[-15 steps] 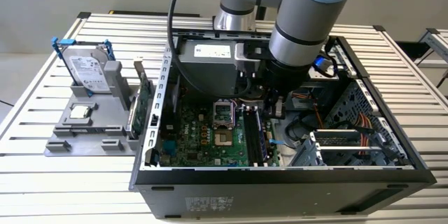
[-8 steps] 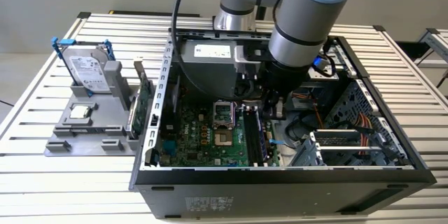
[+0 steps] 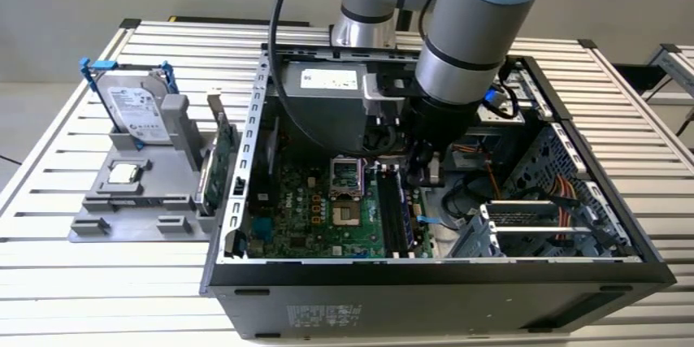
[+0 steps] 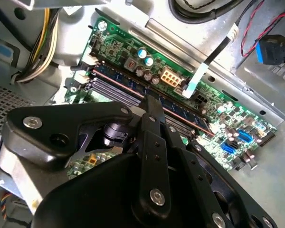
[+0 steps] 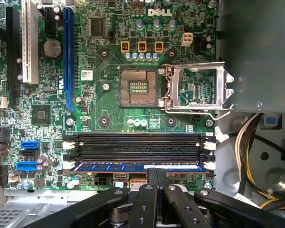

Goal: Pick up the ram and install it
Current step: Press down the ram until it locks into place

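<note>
The gripper (image 5: 156, 178) sits low inside the open computer case (image 3: 434, 270), its two fingers (image 5: 147, 199) drawn together with no gap between their tips in the first wrist view. In that view nothing sits between them, though the very ends of the tips are partly hidden by the gripper's own body, so a light touch on the board below cannot be ruled out.

The ram (image 5: 137, 166) lies just in front of the fingertips, seated in the memory slot nearest the gripper. It shows as a blue strip running the whole length of that slot, between the white latches (image 5: 209, 165) at either end. Its long axis runs crosswise to the fingers, so the tips meet it near its middle, square on. In the second wrist view the same stick (image 4: 180, 110) appears as a blue-edged bar just past the fingertip.

The three memory slots (image 5: 137, 142) beyond the ram, away from the gripper, are dark and look unfilled. Further off again on the green motherboard (image 5: 104, 102) lies the processor socket (image 5: 138, 86) with its metal cover (image 5: 197, 90) swung open.

In the exterior view the arm (image 3: 472, 30) reaches down into the case beside the ram (image 3: 395, 209), and a grey tray (image 3: 136, 209) outside the case, well apart from the gripper, carries a hard drive (image 3: 139, 111).
</note>
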### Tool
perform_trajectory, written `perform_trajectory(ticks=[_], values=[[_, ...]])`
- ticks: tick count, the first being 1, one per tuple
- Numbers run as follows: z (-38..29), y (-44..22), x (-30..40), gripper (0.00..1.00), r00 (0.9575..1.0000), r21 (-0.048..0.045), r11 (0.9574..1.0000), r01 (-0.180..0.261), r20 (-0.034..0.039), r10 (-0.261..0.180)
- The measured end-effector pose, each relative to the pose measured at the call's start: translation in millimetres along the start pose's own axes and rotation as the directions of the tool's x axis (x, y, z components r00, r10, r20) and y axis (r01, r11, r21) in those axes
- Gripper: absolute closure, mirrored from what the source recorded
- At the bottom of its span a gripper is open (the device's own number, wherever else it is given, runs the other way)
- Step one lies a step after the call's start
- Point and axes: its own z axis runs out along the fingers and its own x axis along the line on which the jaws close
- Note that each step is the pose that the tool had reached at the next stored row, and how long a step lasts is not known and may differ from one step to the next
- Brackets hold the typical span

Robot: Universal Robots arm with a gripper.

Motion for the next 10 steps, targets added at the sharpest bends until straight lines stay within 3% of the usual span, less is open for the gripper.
perform_trajectory(ticks=[10], values=[[17.4, -0.5, -0.7, 1.0, 1.0, -0.0003, 1.0, 0.0, -0.0027, 0.0]])
